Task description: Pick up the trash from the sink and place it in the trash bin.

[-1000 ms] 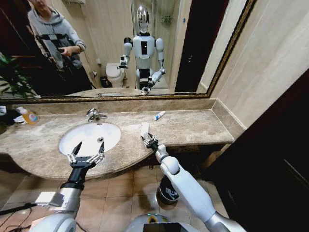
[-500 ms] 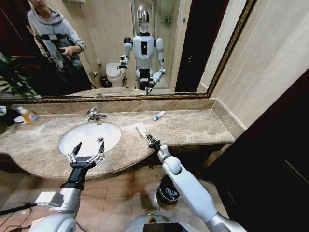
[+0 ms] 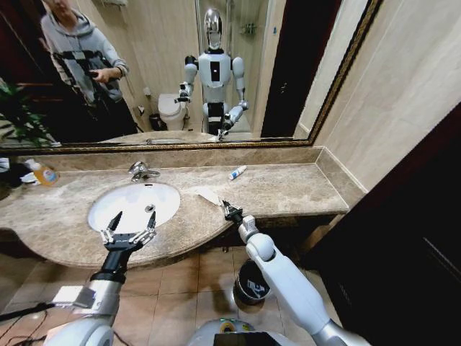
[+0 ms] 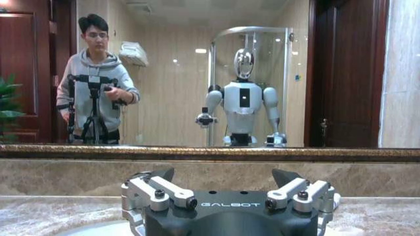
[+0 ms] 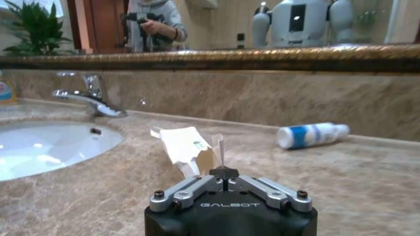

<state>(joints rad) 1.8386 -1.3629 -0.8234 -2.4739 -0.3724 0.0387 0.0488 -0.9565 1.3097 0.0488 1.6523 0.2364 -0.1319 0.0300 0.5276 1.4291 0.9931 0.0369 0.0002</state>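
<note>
Visibly: one white flat packet (image 3: 207, 194), one white tube (image 3: 237, 172), one sink (image 3: 134, 204).

Left gripper (image 3: 128, 232) spread wide; right gripper (image 3: 227, 210) seemingly pinched closed.

White sink (image 3: 133, 204) set in brown-veined marble counter (image 3: 288, 189); white tube (image 5: 312, 135) banded blue; cream flat packet (image 5: 182, 147).

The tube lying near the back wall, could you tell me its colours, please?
White with blue marks; the tube shows best in the right wrist view.
</note>
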